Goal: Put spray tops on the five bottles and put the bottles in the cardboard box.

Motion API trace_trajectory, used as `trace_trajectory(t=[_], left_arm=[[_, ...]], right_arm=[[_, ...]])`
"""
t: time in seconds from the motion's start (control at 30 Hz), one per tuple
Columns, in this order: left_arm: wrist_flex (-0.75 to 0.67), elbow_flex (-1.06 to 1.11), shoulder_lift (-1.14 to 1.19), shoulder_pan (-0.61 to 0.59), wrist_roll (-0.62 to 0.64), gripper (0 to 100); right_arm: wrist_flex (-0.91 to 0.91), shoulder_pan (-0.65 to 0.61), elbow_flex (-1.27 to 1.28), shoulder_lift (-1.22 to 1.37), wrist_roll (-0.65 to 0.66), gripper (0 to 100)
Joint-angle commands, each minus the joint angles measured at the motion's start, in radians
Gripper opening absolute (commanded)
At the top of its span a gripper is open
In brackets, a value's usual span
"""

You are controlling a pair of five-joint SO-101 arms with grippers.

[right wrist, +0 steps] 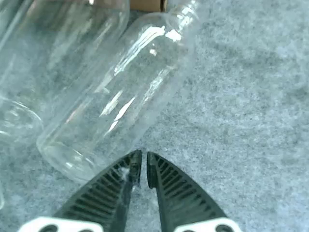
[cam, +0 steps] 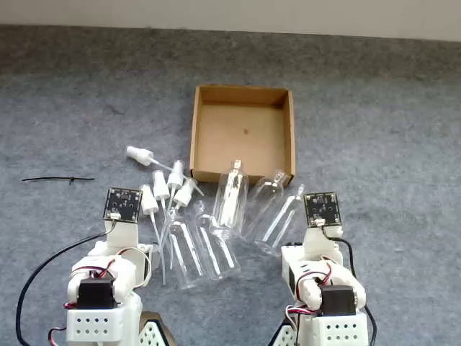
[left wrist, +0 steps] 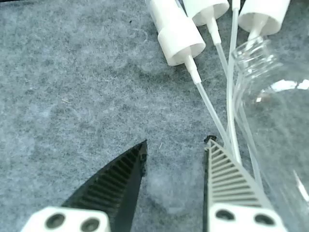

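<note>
Several clear bottles [cam: 230, 202] without tops lie on the grey felt just in front of the cardboard box [cam: 196, 130], whose inside holds nothing. Several white spray tops [cam: 160, 185] with thin tubes lie in a loose cluster to their left. My left gripper [left wrist: 175, 150] is open low over the felt. A spray top [left wrist: 176, 35] lies ahead of it, its tube running alongside one finger [left wrist: 227, 174], and a bottle neck [left wrist: 256, 53] is beside that. My right gripper [right wrist: 143, 162] is shut on nothing, its tips just short of a bottle's base [right wrist: 72, 154].
A black cable tie [cam: 57, 179] lies on the felt at far left. Both arm bases [cam: 104, 295] [cam: 324, 295] stand at the near table edge. Open felt surrounds the box on the left, right and far sides.
</note>
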Motion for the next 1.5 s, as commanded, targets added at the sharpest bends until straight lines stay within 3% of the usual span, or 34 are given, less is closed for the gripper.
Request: trace_trajectory(t=[0.0,0.97,1.27,1.47], left_arm=[[0.006,0.019,-0.008,-0.005,0.009,18],[0.006,0.019,-0.008,-0.012,0.006,18],[0.006,0.019,-0.008,-0.008,0.006,18],[0.006,0.019,-0.008,-0.012,0.006,18]], right_arm=[[0.005,0.005,0.163,-0.01,0.006,0.5],[0.002,0.002,0.163,-0.01,0.008,0.6],[-0.236,0.108,0.163,-0.01,0.009,0.6],[-0.285,0.117,0.142,-0.01,0.112,0.5]])
